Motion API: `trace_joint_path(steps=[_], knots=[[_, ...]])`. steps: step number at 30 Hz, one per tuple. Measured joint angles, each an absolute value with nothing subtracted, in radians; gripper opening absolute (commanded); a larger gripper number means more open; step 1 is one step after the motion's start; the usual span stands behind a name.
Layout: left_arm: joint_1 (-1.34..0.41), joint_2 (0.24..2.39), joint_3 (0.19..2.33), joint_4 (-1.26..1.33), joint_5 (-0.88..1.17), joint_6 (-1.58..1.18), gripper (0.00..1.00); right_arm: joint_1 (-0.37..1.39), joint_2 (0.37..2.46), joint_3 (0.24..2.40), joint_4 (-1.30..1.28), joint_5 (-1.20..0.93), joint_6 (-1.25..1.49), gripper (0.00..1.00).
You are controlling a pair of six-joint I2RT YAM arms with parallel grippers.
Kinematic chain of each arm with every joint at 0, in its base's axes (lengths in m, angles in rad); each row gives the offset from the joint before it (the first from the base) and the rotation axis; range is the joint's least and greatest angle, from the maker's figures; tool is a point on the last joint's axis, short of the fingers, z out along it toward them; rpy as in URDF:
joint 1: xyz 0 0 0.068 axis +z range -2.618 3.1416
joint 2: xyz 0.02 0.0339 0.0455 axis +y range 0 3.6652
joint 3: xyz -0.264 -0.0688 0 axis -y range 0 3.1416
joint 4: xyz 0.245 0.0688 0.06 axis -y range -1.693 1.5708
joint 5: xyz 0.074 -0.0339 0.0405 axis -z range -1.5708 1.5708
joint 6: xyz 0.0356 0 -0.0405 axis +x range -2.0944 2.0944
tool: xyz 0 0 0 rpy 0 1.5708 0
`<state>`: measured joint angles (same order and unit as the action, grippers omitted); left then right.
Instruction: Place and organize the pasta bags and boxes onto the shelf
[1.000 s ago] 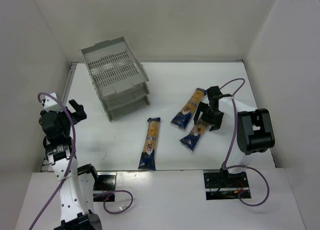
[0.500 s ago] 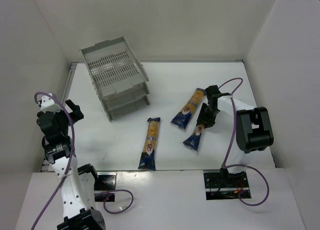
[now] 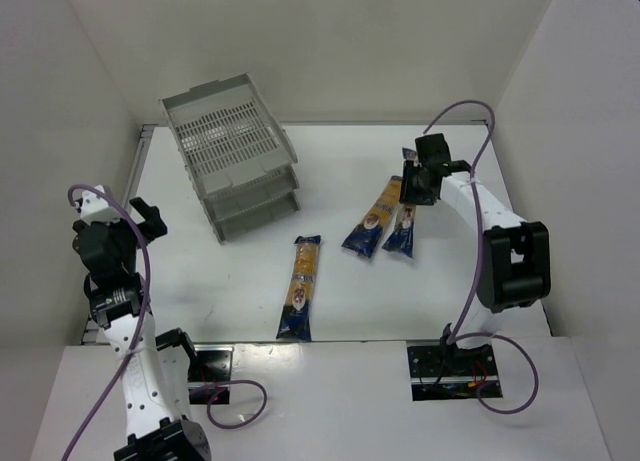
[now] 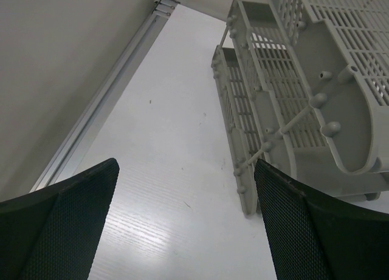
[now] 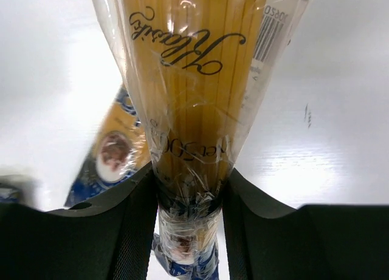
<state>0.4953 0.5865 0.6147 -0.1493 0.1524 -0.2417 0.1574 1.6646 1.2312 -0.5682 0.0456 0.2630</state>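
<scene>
Your right gripper point(image 3: 413, 184) is clenched on one bag of pasta, the held bag point(image 3: 402, 231). In the right wrist view its two dark fingers point(image 5: 137, 231) press against both sides of the clear wrap partway along the held bag point(image 5: 188, 110). The yellow strands and a barcode run up towards the camera, and a dark blue end shows beyond the fingers. From above, the held bag hangs over the right part of the table point(image 3: 200, 271) with its dark blue lower end pointing towards the near edge. You cannot tell whether that end touches the surface.

The second bag point(image 3: 375, 216) lies flat just to the left of the held one, slanted, with its blue end towards the near edge. It also shows blurred behind the right gripper point(image 5: 189, 189) in the wrist view point(image 5: 112, 152). The third bag point(image 3: 302, 286) lies alone near the middle of the near edge, well apart from the other two.

The shelf point(image 3: 230, 141) stands at the far left corner of the table, turned at an angle. None of the bags is on the top tier, and the lower tiers are mostly hidden from above.

Your left gripper point(image 3: 143, 221) hovers by the left edge with its jaws spread and nothing between them. Its wrist view shows bare table between the fingers and the slotted trays of the shelf point(image 4: 285, 92) to the right.
</scene>
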Motion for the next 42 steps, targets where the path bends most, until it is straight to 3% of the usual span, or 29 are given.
trace_joint_path(steps=[7,11,15,22,28,34,42], knots=[[0.458,0.586,0.601,-0.115,0.158,-0.242,0.99,0.157,1.560,1.283,-0.581,-0.055,0.189,0.00],[0.441,0.583,0.600,-0.101,0.159,-0.242,0.99,0.160,1.573,1.439,-0.643,-0.163,0.176,0.00],[0.433,0.578,0.600,-0.097,0.159,-0.242,0.99,0.211,1.650,1.775,-0.683,-0.207,0.144,0.00],[0.429,0.572,0.600,-0.095,0.157,-0.242,0.99,0.450,1.919,2.516,-0.716,-0.322,0.135,0.00],[0.429,0.572,0.600,-0.096,0.157,-0.242,0.99,0.579,2.115,2.844,-0.672,-0.484,0.226,0.00],[0.434,0.590,0.600,-0.096,0.155,-0.240,0.99,0.604,2.370,3.024,-0.543,-0.500,0.294,0.00],[0.445,0.608,0.599,-0.096,0.154,-0.239,0.99,0.620,2.537,3.034,-0.532,-0.462,0.315,0.00]])
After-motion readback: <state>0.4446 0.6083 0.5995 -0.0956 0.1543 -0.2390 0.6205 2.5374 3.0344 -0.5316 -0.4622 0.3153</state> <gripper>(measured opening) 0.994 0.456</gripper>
